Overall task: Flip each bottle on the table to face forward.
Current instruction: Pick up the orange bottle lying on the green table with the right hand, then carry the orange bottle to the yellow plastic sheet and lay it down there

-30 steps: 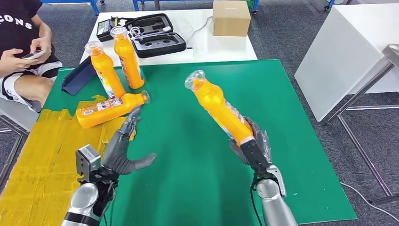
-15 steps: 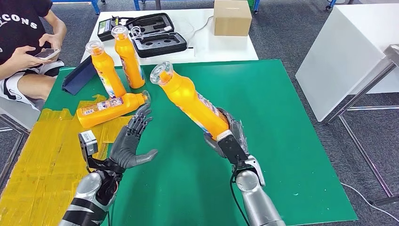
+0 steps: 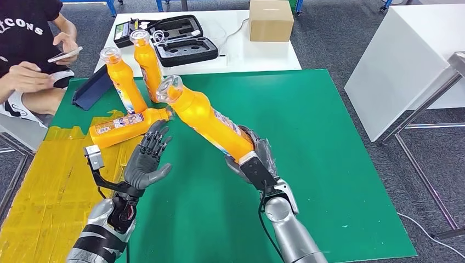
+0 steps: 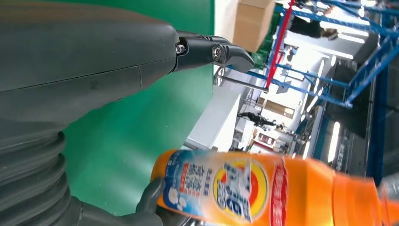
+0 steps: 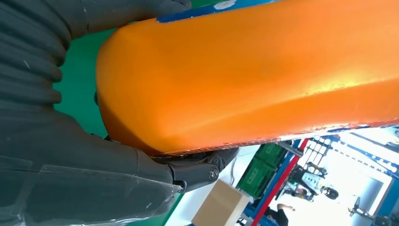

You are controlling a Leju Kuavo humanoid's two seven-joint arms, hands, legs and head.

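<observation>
Orange bottle (image 3: 211, 121) tilts in my right hand (image 3: 257, 164), fingers wrapped round its base, so my empty, spread left hand (image 3: 147, 159) can turn it.

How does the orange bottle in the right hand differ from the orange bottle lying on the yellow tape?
The orange plastic bottle in the right hand is lifted off the green mat, tilted with its clear cap up and toward the robot's left; the orange plastic bottle lying on its side rests on the table. The right hand grips the first by its base; the open left hand is near the second, not touching. Both share orange bodies, printed labels, clear caps.
</observation>
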